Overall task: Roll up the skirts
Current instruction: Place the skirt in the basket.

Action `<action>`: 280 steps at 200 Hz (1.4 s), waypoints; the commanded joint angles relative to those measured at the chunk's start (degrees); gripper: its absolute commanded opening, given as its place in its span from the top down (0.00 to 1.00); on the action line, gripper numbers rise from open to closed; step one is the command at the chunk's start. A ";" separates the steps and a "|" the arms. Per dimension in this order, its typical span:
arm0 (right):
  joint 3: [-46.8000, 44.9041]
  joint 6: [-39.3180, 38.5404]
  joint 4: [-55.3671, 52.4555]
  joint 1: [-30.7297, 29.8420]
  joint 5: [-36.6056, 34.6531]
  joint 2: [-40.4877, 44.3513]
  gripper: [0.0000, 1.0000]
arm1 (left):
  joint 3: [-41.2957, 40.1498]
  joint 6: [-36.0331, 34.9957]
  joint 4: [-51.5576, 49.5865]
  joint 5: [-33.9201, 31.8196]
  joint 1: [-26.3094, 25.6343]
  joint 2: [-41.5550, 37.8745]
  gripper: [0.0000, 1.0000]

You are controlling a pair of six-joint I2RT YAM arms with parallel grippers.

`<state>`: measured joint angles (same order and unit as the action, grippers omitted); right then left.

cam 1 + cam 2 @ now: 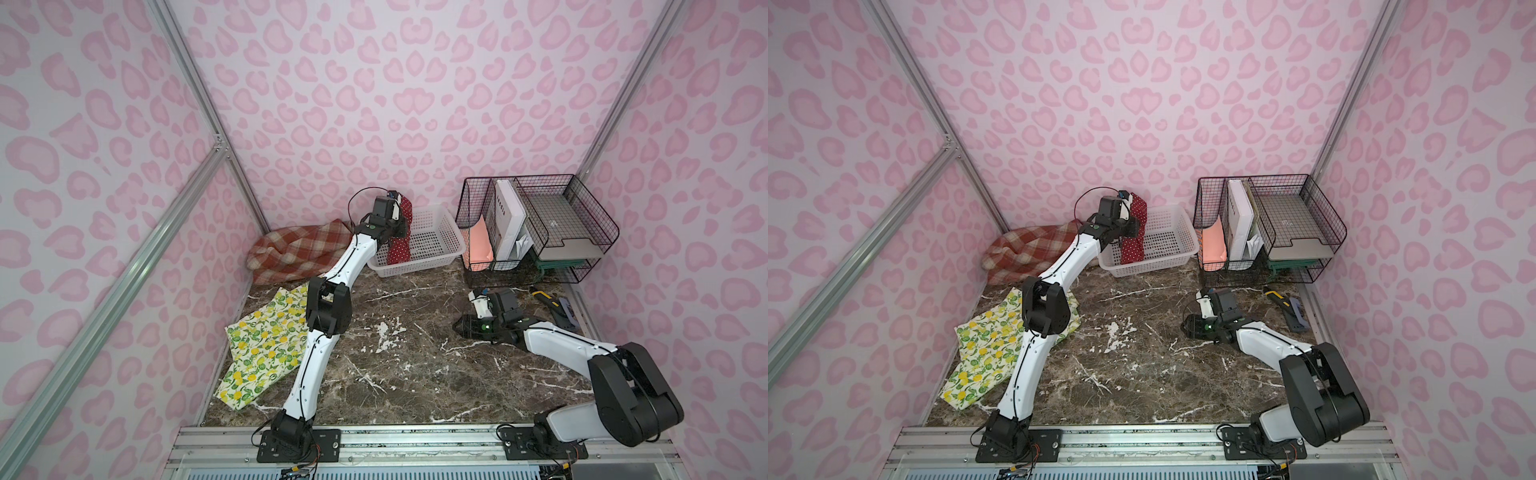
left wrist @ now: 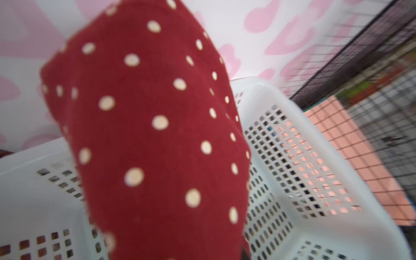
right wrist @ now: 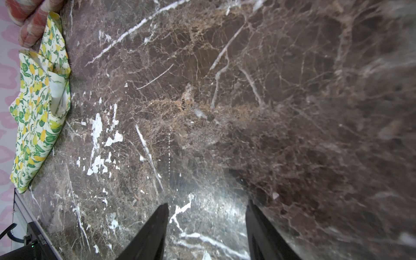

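Under everything: dark brown, white-veined marble-look bench [image 1: 415, 374]. Rumpled in a thick heap just beside the white perforated plastic basket [image 1: 419, 266], on the left arm's side and against the back wall: rust-orange and cream plaid skirt [image 1: 299, 249]. Nearer the robot than the basket, further out on that same side, spread flat and unrolled: cream skirt with yellow lemons and green leaves [image 1: 262, 345], one edge just beside the plaid heap. On the basket's other side, close by: black wire desk organiser [image 1: 478, 208] with papers and trays. Standing roughly upright at the basket's left-arm end, lower end down inside, top above the rim: rolled red skirt with small white polka dots [image 2: 146, 135], visible in both top views as well. Clamped narrowly around that roll's middle: left gripper [image 1: 401, 228]. Well apart from the basket, low over bare bench near the organiser: right gripper [image 3: 207, 204], jaws spread, nothing between.
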<state>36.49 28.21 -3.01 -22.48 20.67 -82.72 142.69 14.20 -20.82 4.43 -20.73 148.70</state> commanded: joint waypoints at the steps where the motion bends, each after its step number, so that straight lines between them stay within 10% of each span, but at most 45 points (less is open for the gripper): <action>1: -0.02 -0.94 2.60 0.22 1.12 -1.69 0.41 | 0.44 1.98 -2.16 -6.10 0.05 0.66 1.00; 50: -0.05 -1.14 3.27 0.51 1.64 -3.31 0.41 | -0.23 5.39 -12.39 -15.99 0.32 0.85 1.00; 142: 0.07 -1.05 3.42 1.29 1.65 -3.03 0.41 | 4.02 11.55 -19.08 -10.93 2.18 7.47 0.98; 209: 0.35 -1.18 3.01 1.34 1.82 -2.25 0.41 | 4.06 6.38 -16.75 -6.43 1.66 4.20 0.46; 229: 0.18 -1.18 3.01 1.30 1.88 -1.37 0.41 | 4.02 4.44 -16.82 -7.41 1.04 2.90 0.03; 280: -0.28 -1.25 2.83 1.32 2.32 -0.46 0.41 | 2.93 0.54 -15.73 -14.43 -1.28 -0.55 0.02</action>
<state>36.47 27.18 -0.71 -21.15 22.57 -83.77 145.86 17.56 -36.95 -6.26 -21.43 149.69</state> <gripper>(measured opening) 0.590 0.980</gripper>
